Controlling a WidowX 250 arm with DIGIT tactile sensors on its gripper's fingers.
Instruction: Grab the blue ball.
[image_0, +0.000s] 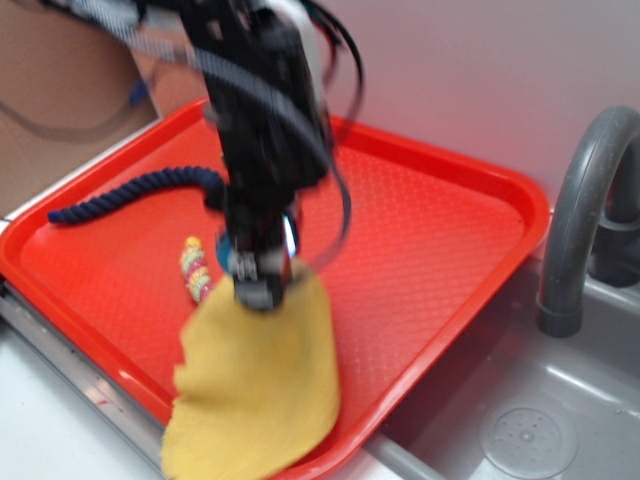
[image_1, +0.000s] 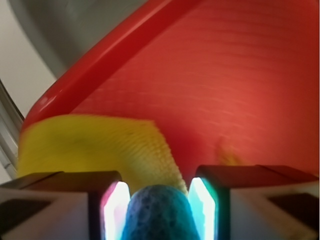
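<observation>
Nearest the wrist lens, the blue ball is seen wedged between the two fingers of the gripper, its dimpled light-blue surface touched by a glowing pad on each side, so the ball is grasped by the clenched tool. Beyond it, a yellow cloth is spread over the red tray, whose raised rim is seen running diagonally toward the upper right. From the exterior view, the gripper is blurred and is held over the tray at the upper edge of the cloth, which is draped over the tray's near rim. Only a sliver of blue is visible beside the arm. A small striped toy is laid just left of the gripper, a dark navy rope is curled farther back, and a grey sink with a faucet is set to the right of the tray
</observation>
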